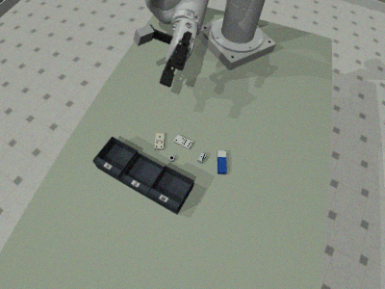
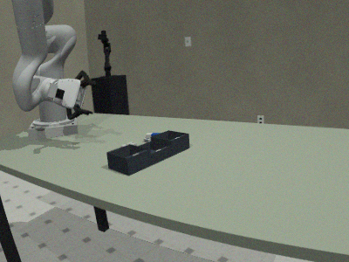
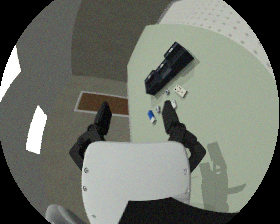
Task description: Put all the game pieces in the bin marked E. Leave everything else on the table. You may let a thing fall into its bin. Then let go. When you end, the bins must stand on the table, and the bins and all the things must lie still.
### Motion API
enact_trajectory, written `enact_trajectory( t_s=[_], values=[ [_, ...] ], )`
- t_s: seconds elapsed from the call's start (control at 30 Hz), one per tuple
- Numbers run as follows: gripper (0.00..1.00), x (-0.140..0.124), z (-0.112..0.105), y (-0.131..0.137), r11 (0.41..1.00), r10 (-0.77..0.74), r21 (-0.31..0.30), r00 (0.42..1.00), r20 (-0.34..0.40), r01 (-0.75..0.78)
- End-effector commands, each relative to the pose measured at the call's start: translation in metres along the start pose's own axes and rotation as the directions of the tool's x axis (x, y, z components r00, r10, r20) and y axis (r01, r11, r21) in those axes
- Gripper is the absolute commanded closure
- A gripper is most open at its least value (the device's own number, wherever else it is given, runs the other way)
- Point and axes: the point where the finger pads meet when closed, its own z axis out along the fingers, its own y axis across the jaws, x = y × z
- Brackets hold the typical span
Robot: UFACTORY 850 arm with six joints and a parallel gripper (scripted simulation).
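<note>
Two white dominoes lie on the green table behind a row of three dark bins (image 1: 143,173): one cream domino (image 1: 159,141) and one with black dots (image 1: 183,142). A small white die (image 1: 202,158) and a tiny dark-and-white piece (image 1: 171,158) lie near them. A blue and white eraser (image 1: 221,162) lies to the right. My gripper (image 1: 174,60) is open and empty, high above the table near the arm's base, far from the pieces. The bins also show in the exterior view (image 2: 149,152) and in the wrist view (image 3: 169,67). The bin labels are too small to read.
The arm's base (image 1: 239,40) stands at the table's far end. A grey block near the gripper is part of the arm. A dark cabinet (image 2: 110,94) stands behind the table.
</note>
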Motion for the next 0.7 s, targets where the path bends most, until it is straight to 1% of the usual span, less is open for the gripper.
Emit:
enact_trajectory(
  t_s=[0.0,0.53,0.57,0.67],
  values=[
    [0.00,0.000,0.000,0.000,1.000,0.000,0.001,1.000,-0.001,0.000],
    [0.00,0.000,0.000,0.000,1.000,0.000,0.001,1.000,-0.001,0.000],
    [0.93,0.003,-0.001,-0.008,1.000,0.000,0.001,1.000,-0.001,0.000],
    [0.93,0.013,-0.006,-0.030,1.000,-0.001,0.001,1.000,-0.001,0.001]
  ],
)
